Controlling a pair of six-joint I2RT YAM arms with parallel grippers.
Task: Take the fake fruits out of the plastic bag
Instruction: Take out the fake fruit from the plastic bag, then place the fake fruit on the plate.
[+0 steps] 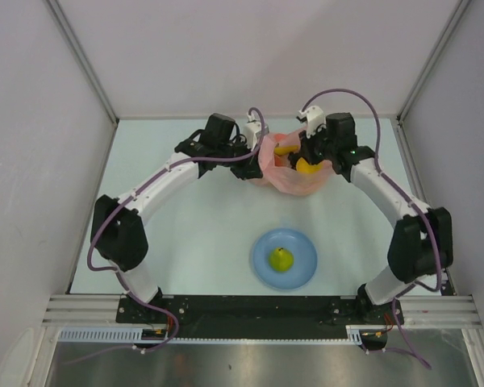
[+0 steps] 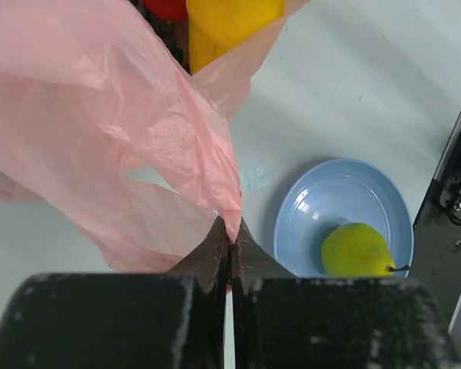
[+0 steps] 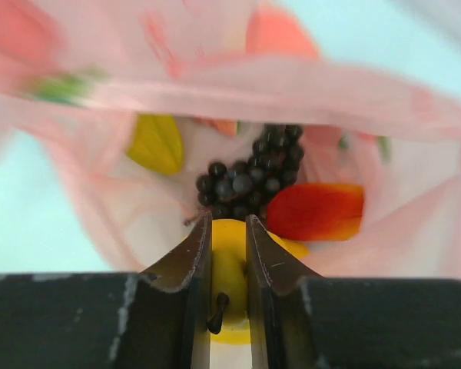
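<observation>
Both jaws clamp: left bag (image 2: 123, 146), right yellow fruit (image 3: 229, 261).

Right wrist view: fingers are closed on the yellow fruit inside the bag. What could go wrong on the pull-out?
1. The right gripper clamps the glossy yellow fruit on a narrow section; it may slip out.
2. The plastic bag's rim is off to the side of the fruit; lifting could snag it.
3. The left gripper pinches only a thin bag edge; it could pull free and the mouth close.
</observation>
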